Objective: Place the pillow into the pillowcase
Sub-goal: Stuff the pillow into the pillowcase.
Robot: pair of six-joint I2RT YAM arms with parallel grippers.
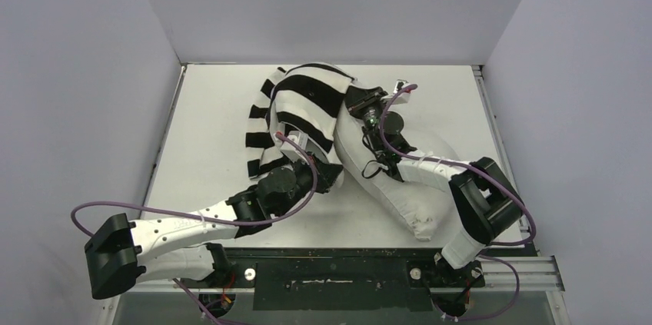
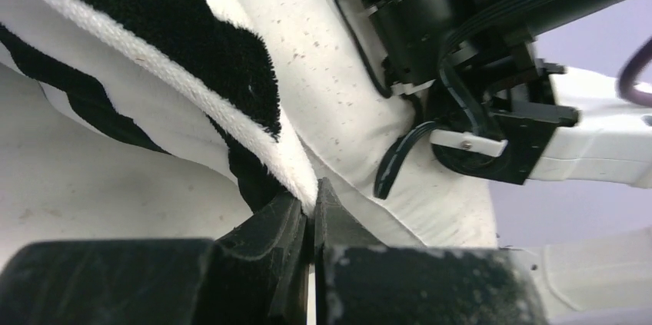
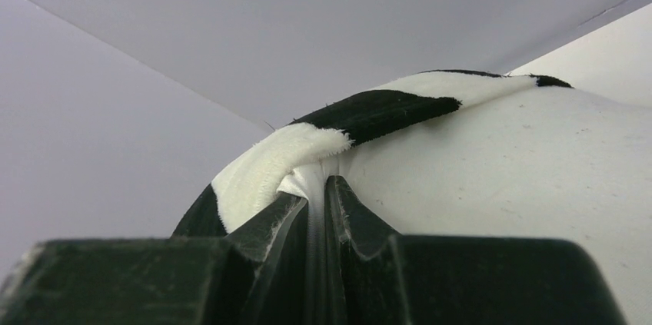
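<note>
The black-and-white striped pillowcase (image 1: 296,106) lies bunched at the middle back of the table, drawn over the far end of the off-white pillow (image 1: 400,194), which runs toward the near right. In the top view my left gripper (image 1: 294,142) sits at the case's near edge and my right gripper (image 1: 354,104) at its right edge. In the left wrist view the left gripper (image 2: 314,200) is shut on the pillowcase (image 2: 192,71) hem, with the pillow (image 2: 330,64) just beyond. The right gripper (image 3: 321,185) is shut on a pinch of the pillowcase (image 3: 261,167) edge against the pillow (image 3: 507,179).
The white table (image 1: 207,125) is walled by grey panels on three sides. The right arm (image 2: 477,56) and its cables hang close to the left gripper, over the pillow. A black rail (image 1: 346,275) runs along the near edge between the arm bases.
</note>
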